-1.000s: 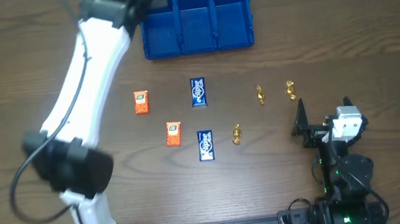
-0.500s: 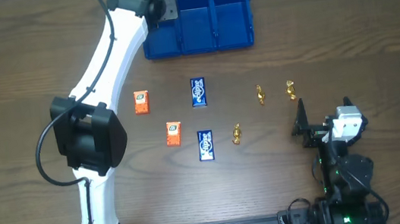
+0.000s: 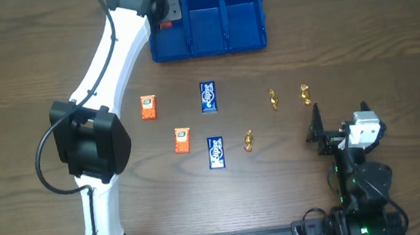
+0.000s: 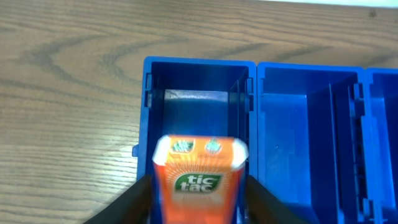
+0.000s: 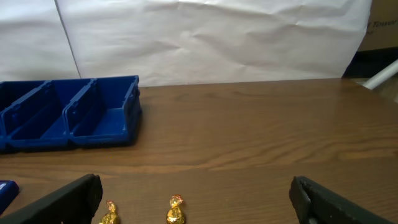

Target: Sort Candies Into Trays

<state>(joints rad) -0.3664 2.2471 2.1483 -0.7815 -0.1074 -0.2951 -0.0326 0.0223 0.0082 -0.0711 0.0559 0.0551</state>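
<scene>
left gripper [image 4: 199, 198]: i see its jaws opening at the sides of an orange plastic mint box [image 4: 199, 177], upright.
mint box position: over the leftmost compartment of the blue plastic three-compartment tray [image 4: 199, 61], above its floor and not resting on it.
right gripper [image 3: 339, 118]: raised at the near right of the brown wooden table [image 3: 361, 43], jaws wide apart with nothing between them.
loose orange boxes: two flat on the table, one [image 3: 148, 106] nearer the tray, the other [image 3: 182, 140] nearer me.
blue rectangular candy packets: two in a column right of them [image 3: 208, 97], [image 3: 215, 152].
gold foil-wrapped candies: a pair side by side [image 3: 273, 98], [image 3: 305, 94], and one [image 3: 248, 140] just beside the nearer blue packet.
</scene>
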